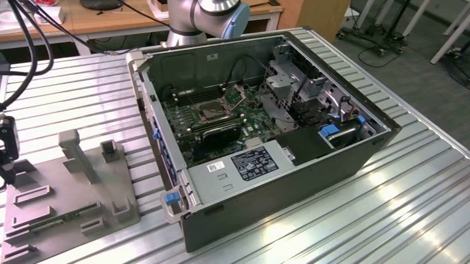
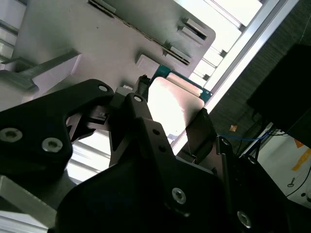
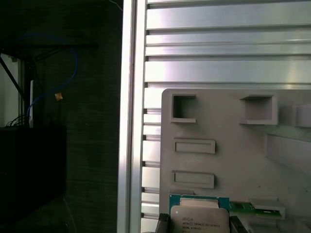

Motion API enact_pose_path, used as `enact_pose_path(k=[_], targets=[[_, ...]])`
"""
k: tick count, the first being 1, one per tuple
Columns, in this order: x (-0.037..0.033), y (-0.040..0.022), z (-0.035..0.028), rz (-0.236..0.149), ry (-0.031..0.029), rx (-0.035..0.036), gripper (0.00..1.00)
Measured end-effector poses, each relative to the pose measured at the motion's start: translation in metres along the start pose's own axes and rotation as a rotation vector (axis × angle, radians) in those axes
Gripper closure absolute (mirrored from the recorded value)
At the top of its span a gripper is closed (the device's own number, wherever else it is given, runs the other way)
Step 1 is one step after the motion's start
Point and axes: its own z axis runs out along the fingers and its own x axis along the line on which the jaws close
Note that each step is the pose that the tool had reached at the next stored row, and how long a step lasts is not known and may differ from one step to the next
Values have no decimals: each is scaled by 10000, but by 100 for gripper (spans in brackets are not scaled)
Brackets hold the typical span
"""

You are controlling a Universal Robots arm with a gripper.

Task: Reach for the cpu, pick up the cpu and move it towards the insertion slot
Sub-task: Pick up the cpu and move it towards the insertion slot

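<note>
At the exterior view's left edge, your gripper (image 1: 6, 165) hangs over the near-left part of the bench (image 1: 382, 209), just above the grey fixture tray (image 1: 110, 181). In both wrist views you can see the cpu (image 2: 170, 104) sitting right between the gripper's two black sides, one on each of two opposite edges. The gripper is clamped on the cpu, not merely straddling it. The chip is raised off the tray, not resting on it.

The cpu's pale metal face is turned towards the wrist cameras, with a thin green border showing along one edge. In the first wrist view it appears close to the tray's outer side, just beside one end of the green circuit strip (image 3: 240, 208), with the tray's rectangular pockets (image 3: 194, 146) beyond it.

Look right in the exterior view and you find the open computer case (image 1: 294, 181) on the bench. The insertion slot (image 1: 208, 111) lies inside it on the green board, well apart from the cpu and the gripper. The arm's base (image 1: 209, 14) stands at the far side, behind the case.
</note>
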Motion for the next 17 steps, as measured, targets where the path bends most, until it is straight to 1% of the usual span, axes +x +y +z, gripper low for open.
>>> enact_pose_path(k=[11, 17], targets=[[0, -2, -27, 0, 2, 41, 45], [0, -3, -31, 2, 3, 48, 45]])
